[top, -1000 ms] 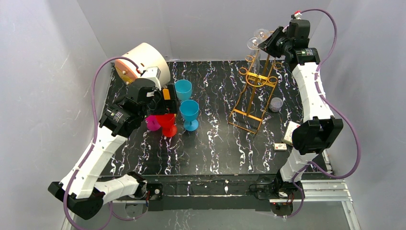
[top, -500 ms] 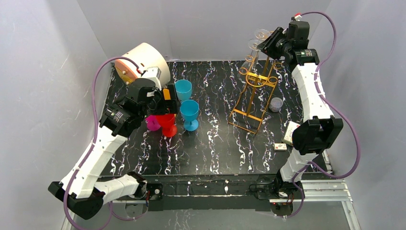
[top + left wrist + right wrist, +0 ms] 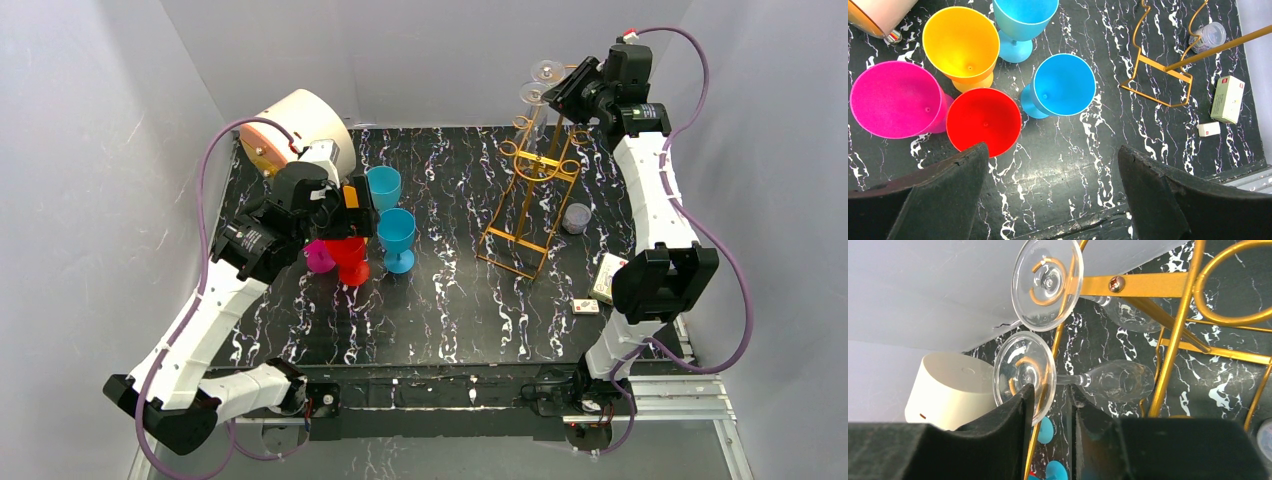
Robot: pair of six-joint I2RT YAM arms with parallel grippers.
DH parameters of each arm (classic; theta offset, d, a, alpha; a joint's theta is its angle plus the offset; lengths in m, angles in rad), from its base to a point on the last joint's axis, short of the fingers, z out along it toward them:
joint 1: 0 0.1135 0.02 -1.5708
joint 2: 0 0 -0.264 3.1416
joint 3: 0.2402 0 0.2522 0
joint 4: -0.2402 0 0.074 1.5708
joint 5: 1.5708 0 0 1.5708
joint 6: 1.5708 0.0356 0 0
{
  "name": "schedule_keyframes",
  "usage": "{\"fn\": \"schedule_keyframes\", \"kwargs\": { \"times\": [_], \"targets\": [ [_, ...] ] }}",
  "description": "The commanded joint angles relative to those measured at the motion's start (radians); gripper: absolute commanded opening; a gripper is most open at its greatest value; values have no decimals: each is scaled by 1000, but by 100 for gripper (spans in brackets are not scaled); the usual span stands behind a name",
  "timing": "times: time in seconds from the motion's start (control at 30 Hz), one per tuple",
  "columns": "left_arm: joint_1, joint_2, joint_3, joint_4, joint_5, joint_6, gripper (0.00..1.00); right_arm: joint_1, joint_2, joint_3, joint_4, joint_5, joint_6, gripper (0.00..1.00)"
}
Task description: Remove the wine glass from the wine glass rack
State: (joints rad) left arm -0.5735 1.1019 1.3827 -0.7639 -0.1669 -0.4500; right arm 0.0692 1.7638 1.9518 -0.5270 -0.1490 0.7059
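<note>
Wine glass (image 3: 1020, 365) hangs atop wine glass rack (image 3: 1148, 285), far-right corner of the table (image 3: 440, 330). Right gripper (image 3: 1052, 390) jaws part-open astride the rim of its foot; left gripper (image 3: 1053, 150) wide open, empty. We fear foot snagging hook, tipping rack.

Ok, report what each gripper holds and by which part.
Nothing looks gripped. The left gripper hangs open above the cups. The right gripper has jaws apart at the lower wine glass, by the rim of its foot, not clamped.

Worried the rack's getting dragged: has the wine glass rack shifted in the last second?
No. The wine glass rack keeps its spot, its base the same gap from the small clear cup.
</note>
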Motion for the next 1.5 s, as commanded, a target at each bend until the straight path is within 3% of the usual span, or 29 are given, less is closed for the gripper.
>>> {"fn": "schedule_keyframes", "kwargs": {
  "times": [0.0, 0.27, 0.33, 0.73, 1.2, 1.47],
  "targets": [
    [-2, -8, 27, -6, 1, -4, 98, -6, -18, 7, 26, -17, 11, 35],
    [-2, -5, 24, -9, 3, -3, 98, -6, -18, 22, 23, -48, 0, 23],
    [-2, -7, 24, -11, 4, -3, 98, -6, -17, 31, 21, -49, 1, 16],
    [-2, -16, 25, -15, 3, -7, 98, -13, -26, 58, 7, -79, 49, 1],
    [-2, -11, 29, -9, 9, -10, 98, -60, -57, -40, 147, -211, 264, 1],
    [-2, -10, 31, -11, 9, -9, 98, -61, -67, -80, 153, -213, 280, 1]
  ]
}}
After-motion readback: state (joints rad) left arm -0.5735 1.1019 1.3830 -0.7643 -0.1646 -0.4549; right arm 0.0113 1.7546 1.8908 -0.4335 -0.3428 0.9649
